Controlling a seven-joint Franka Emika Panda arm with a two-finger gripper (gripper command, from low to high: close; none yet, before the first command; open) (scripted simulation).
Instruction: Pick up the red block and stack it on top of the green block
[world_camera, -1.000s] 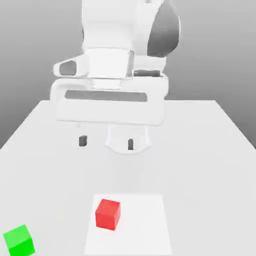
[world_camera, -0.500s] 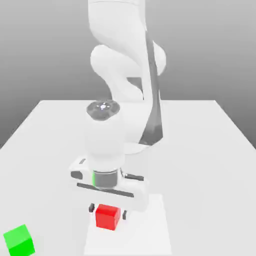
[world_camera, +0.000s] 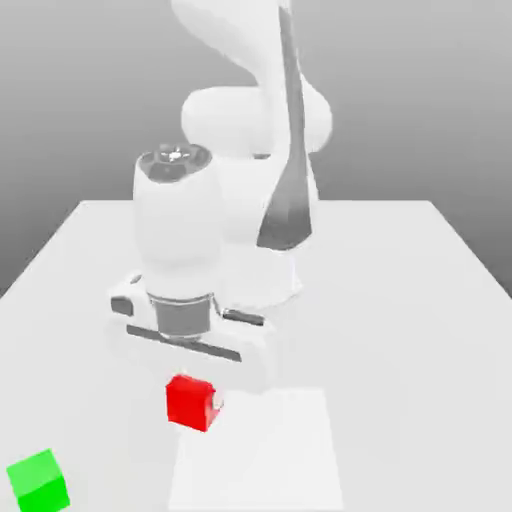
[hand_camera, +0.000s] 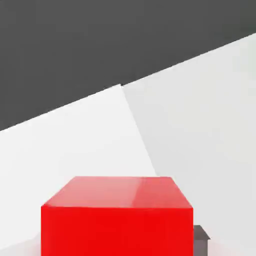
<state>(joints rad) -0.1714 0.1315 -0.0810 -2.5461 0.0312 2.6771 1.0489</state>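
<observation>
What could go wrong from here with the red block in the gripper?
The gripper is shut on the red block, which hangs tilted in the exterior view, so it might land unevenly on the green block. The green block sits turned at an angle to the white square's edges; without matching that turn, the stack could end up skewed.

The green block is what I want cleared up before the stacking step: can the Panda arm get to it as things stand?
Probably yes: the gripper holds the red block, and nothing visible stands between it and the green block.
</observation>
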